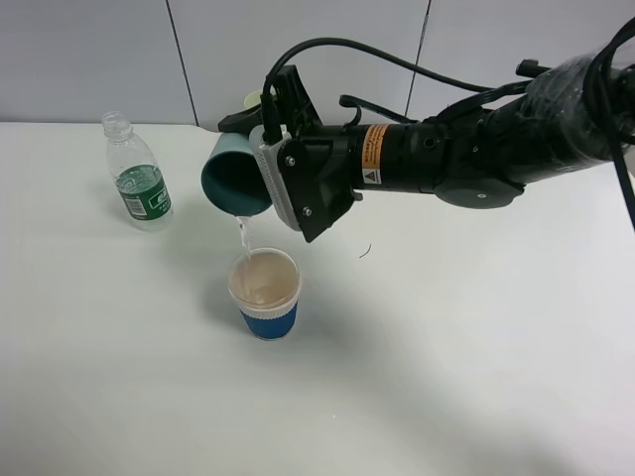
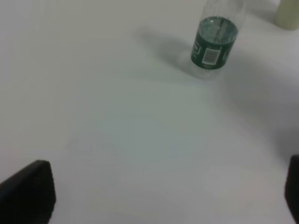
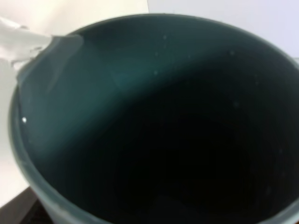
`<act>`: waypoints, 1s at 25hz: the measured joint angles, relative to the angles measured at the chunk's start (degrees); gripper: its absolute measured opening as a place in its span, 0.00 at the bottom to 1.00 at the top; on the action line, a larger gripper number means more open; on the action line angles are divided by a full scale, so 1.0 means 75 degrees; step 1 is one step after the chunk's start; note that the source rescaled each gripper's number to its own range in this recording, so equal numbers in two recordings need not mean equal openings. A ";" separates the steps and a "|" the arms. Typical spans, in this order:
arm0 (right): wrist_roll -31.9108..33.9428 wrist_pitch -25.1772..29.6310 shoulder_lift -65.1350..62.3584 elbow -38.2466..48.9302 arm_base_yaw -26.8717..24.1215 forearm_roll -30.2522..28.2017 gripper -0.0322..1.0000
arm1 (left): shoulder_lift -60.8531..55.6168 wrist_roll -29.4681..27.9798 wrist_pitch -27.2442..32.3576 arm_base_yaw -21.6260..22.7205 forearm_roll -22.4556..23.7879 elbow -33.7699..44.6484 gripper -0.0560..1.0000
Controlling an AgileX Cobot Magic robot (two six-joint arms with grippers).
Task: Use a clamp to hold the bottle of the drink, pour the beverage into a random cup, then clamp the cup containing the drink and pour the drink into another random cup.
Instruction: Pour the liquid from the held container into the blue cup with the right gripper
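While my right claw (image 1: 260, 149) clamps the plain teal plastic tumbler (image 1: 236, 180) tipped on its side, a thin clear stream (image 1: 241, 234) falls just below me into the short blue-banded white cup (image 1: 266, 294). Tip too fast, and water could overshoot that rim onto the white table (image 1: 446, 347).

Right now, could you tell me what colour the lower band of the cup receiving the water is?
Blue and ribbed, below a white rim, on the short cup; exterior high view shows it best.

No wording is reading clearly anywhere. The small clear plastic bottle (image 1: 137, 175) (image 2: 214, 43) is wearing a green label band with a white barcode-like patch, illegible. The black robot arm (image 1: 466, 154) is carrying an orange warning sticker (image 1: 373, 154), its print too small.
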 joint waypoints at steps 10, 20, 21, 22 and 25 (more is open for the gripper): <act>-0.0511 0.0000 0.0000 0.0000 0.0000 -0.0018 0.03 | 0.0000 0.0000 0.0000 0.0000 0.0000 0.0000 1.00; -0.1060 0.0000 0.0000 0.0000 0.0000 -0.0023 0.03 | 0.0000 0.0000 0.0000 0.0000 0.0000 0.0000 1.00; -0.1077 0.0000 0.0000 0.0000 0.0000 -0.0023 0.03 | 0.0000 0.0000 0.0000 0.0000 0.0000 0.0000 1.00; -0.1096 0.0000 0.0000 0.0000 0.0000 -0.0023 0.03 | 0.0000 0.0000 0.0000 0.0000 0.0000 0.0000 1.00; -0.1125 0.0000 -0.0006 0.0000 0.0000 -0.0186 0.03 | 0.0000 0.0000 0.0000 0.0000 0.0000 0.0000 1.00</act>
